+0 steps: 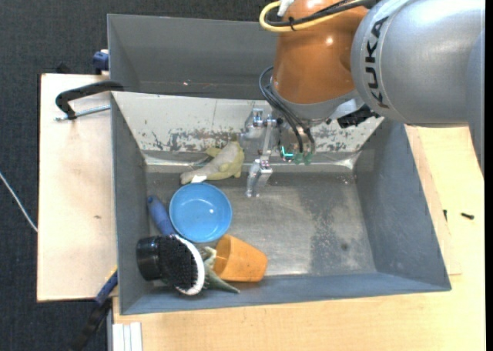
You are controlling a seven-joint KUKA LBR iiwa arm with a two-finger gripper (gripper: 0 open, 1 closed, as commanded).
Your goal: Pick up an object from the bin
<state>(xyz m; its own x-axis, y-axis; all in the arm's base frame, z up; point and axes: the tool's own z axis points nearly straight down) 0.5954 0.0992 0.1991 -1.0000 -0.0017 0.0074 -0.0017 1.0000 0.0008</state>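
Where the gripper [276,174] hangs: above the floor of the grey metal bin [127,188], close to its back wall and beneath the orange wrist cover [316,49].
Fingers [257,176]: released, with nothing between them. 1 silver finger slants down toward the floor and its tip stands alone. The other is silver too and sits beside the wrist, nearer the back wall, apart from the first.
Nearest thing: a pale yellow crumpled thing [223,163], soft-looking, lies at the foot of the back wall just beside the first finger, on its view-left side. Whether the 2 touch I cannot tell.
Blue bowl [200,213]: round and mouth up, it sits on the floor to the view-left of the fingers and nearer the camera than they are, apart from them.
Blue handle [158,215]: a slim stick lies on the side of the bowl that faces away from the fingers, with 1 end tucked under the bowl's rim.
Black brush [176,262]: its dark bristles face up in a white-edged head, and a round black end lies beside it. It sits in the corner at the view's lower left, just beside the bowl and well apart from the fingers.
Orange cup [240,259]: a tapered, pot-like cup lies on its side against the brush near the front wall, well apart from the fingers on the camera side.
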